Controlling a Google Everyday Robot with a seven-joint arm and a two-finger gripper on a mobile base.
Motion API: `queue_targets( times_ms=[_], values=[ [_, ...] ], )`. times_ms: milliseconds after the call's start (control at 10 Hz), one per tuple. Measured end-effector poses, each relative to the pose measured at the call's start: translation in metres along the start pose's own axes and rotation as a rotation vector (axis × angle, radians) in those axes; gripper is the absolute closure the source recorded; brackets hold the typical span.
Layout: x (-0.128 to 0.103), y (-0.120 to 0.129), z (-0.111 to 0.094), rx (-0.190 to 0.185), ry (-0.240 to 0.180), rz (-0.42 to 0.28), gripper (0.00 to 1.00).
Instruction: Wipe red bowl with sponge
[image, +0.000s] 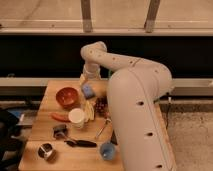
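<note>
gripper: (86, 78) upper centre of frame, over the far edge of the table, pointing down. Claw released, nothing in it.
sponge: (89, 91) light blue block lying on the table directly under the gripper. Can't tell if they touch.
red bowl: (66, 96) upright, just left of the sponge, in the far-left part of the table.
table: (40, 127) wooden, running from centre-left down to the bottom of the frame.
edges: far edge sits just behind the gripper. Left edge slants toward the lower left. Right side is hidden behind the arm (135, 110). Near edge is cut off by the frame bottom.
open room: bare wood left of the red bowl and along the left edge. A short bare strip at the far edge left of the gripper. The centre is crowded.
centre clutter: white cup (76, 117) just below the red bowl. Yellowish item (89, 110) between the cup and the sponge. Orange-red item (60, 117) left of the cup. Black utensil (80, 143) lying flat lower down.
lower row: metal cup (46, 151) at lower left, blue cup (107, 150) at lower centre, beside the arm.
counts: 1 gripper, 1 sponge, 1 bowl, 3 cups (white, metal, blue), 1 black utensil.
surroundings: speckled floor (192, 135) at right.
</note>
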Motion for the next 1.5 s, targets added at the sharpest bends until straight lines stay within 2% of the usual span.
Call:
queue_targets(
  times_ms=[400,600,900,1500],
  values=[
    [0.002,0.002,0.005,-0.01,0.011,0.006,0.2],
    [0.007,0.002,0.028,-0.025,0.039,0.002,0.2],
    [0.005,0.005,0.048,-0.037,0.072,-0.003,0.2],
    [0.004,-0.019,0.067,-0.026,0.113,0.046,0.2]
  ],
)
